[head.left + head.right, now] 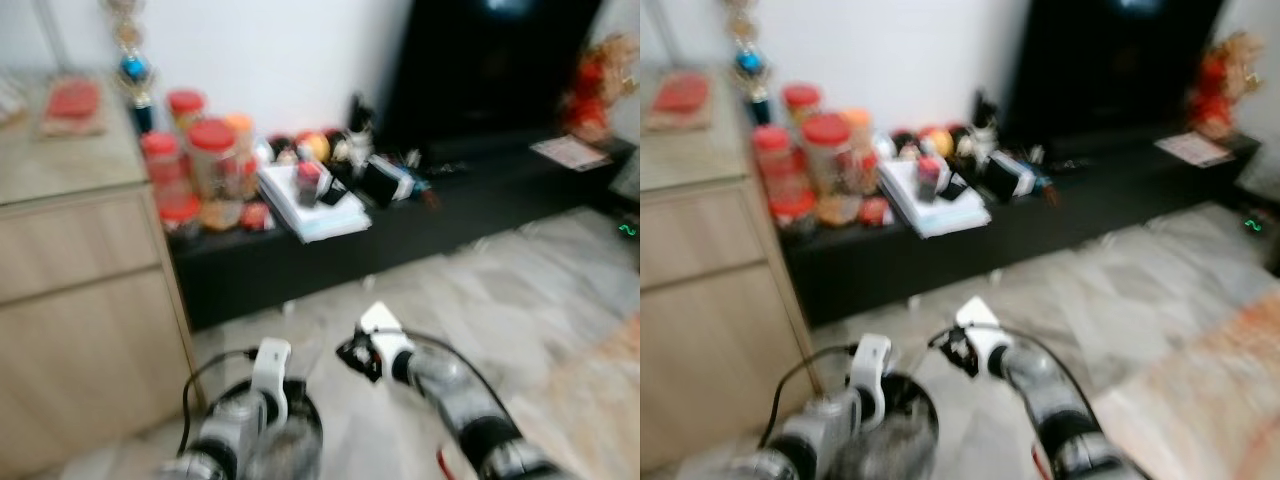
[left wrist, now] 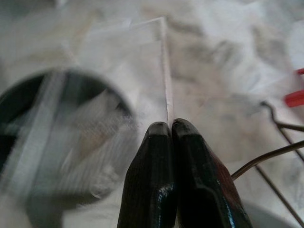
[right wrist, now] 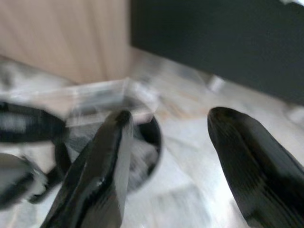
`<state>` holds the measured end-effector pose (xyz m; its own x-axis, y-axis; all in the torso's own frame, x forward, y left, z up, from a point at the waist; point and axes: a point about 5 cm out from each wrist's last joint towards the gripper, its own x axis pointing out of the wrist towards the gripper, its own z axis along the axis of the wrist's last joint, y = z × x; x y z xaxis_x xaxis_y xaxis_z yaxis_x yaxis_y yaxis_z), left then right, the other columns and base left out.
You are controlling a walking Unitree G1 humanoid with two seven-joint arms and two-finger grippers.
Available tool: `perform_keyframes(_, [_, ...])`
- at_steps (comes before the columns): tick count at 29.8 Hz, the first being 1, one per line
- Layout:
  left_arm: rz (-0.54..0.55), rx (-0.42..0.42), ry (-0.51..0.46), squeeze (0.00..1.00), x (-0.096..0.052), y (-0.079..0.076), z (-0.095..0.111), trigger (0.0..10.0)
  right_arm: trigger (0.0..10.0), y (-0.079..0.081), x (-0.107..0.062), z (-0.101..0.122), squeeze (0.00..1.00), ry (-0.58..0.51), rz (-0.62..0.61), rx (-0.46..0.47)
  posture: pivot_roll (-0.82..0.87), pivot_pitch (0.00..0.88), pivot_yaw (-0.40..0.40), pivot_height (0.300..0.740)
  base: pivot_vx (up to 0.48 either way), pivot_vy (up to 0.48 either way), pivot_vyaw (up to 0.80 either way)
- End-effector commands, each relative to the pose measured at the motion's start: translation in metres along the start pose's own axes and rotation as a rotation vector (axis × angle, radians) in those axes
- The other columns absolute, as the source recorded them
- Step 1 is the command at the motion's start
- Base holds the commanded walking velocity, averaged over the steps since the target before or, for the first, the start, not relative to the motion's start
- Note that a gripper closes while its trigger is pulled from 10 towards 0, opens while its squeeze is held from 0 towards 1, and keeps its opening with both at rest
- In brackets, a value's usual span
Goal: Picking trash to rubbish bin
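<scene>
Left gripper (image 2: 171, 126) is clamped on the edge of a clear plastic piece (image 2: 137, 61), held directly over the round black rubbish bin (image 2: 28, 109) on the marble floor (image 1: 500, 290). Right gripper (image 3: 166, 118) hangs near, fingers spread wide, holding nothing.

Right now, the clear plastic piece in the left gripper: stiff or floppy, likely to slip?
Probably stiff: the clear plastic piece shows a straight edge while the left gripper pinches one thin edge. Likely light, being thin and see-through. Smooth plastic in so narrow a pinch may slip or pivot.
</scene>
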<state>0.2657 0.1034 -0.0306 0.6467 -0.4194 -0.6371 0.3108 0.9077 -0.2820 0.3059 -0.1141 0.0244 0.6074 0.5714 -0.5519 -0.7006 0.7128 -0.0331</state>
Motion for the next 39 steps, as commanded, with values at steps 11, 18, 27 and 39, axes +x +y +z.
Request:
perform_keyframes(11, [0.076, -0.023, 0.007, 0.00, -0.005, 0.015, -0.001, 10.0, 10.0, -0.002, -0.003, 0.006, 0.00, -0.004, -0.011, -0.020, 0.19, 0.000, -0.133, 0.740, 0.000, 0.000, 0.00])
perform_keyframes(18, [0.104, -0.008, -0.001, 1.00, -0.006, 0.019, 0.001, 10.0, 10.0, -0.002, -0.005, 0.007, 0.00, -0.007, -0.014, -0.023, 0.19, 0.000, -0.135, 0.740, 0.000, 0.000, 0.00])
perform_keyframes(27, [0.112, -0.008, -0.009, 1.00, -0.007, 0.021, 0.003, 10.0, 10.0, -0.001, -0.005, 0.008, 0.00, -0.009, -0.021, -0.023, 0.19, 0.000, -0.135, 0.740, 0.000, 0.000, 0.00])
perform_keyframes(39, [0.148, 0.045, -0.049, 0.19, -0.007, 0.023, 0.010, 10.0, 10.0, -0.003, -0.006, 0.009, 0.00, -0.044, -0.054, -0.006, 0.19, 0.000, -0.136, 0.740, 0.000, 0.000, 0.00])
